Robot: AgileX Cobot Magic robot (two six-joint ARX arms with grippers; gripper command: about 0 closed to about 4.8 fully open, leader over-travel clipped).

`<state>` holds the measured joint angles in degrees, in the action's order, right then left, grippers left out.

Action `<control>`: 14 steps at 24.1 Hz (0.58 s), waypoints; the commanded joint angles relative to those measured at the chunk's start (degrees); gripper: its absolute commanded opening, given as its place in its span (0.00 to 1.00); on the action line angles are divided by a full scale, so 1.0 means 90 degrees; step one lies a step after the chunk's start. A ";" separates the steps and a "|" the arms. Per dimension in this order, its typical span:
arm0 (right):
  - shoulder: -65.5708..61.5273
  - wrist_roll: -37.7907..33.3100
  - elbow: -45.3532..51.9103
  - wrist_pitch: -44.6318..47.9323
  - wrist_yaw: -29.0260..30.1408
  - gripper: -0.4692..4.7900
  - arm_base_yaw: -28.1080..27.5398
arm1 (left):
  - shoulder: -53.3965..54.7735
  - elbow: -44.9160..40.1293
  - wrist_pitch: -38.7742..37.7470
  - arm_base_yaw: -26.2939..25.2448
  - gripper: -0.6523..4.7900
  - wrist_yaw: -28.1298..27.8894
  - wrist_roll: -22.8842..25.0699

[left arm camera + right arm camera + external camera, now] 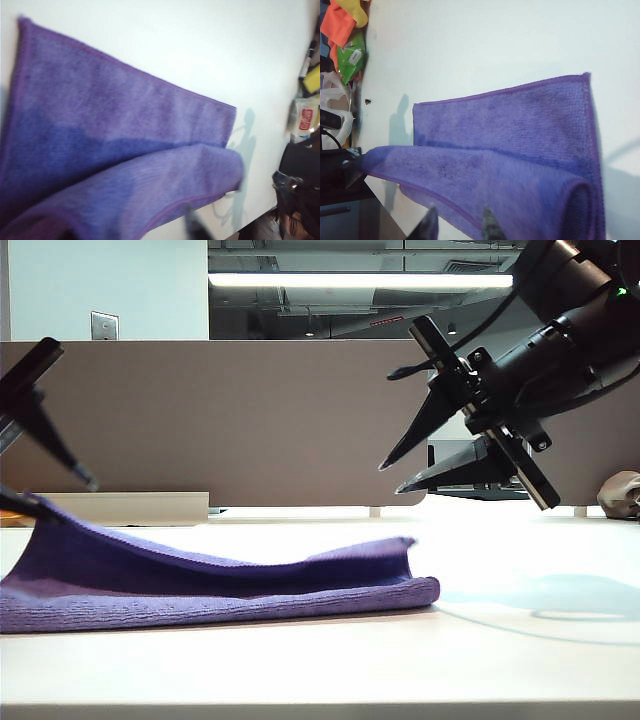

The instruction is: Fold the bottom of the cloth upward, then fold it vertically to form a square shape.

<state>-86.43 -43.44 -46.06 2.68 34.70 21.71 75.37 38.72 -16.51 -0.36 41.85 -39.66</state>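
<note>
We watch from table height in the exterior view, facing a brown partition [250, 420]; both wrist views look down closely on the same fuzzy purple microfibre cloth [220, 585] [125, 135] [520, 145] and white table [320, 660].

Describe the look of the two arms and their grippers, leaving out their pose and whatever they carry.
Both are black. The right gripper, at the exterior view's upper right, has two long tapering fingers ending in points, mounted on a flat crossbar, with black cables looping behind and a small green light on the arm body. The left gripper, at the left edge, shows the same black slender fingers; little else of it is in view.
</note>
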 commanded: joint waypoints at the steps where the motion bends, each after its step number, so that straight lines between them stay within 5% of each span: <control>1: 0.0019 0.0041 -0.0044 0.0114 0.0046 0.32 -0.0002 | -0.0015 0.0039 0.0238 0.0005 0.48 0.0066 0.0022; 14: 0.0017 0.0714 -0.0044 -0.1035 0.0090 0.44 -0.0002 | 0.0019 0.0039 0.0661 0.0005 0.47 -0.0240 -0.0153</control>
<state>-86.43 -37.80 -46.15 -6.55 35.59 21.71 75.44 38.79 -11.29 -0.34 39.75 -40.95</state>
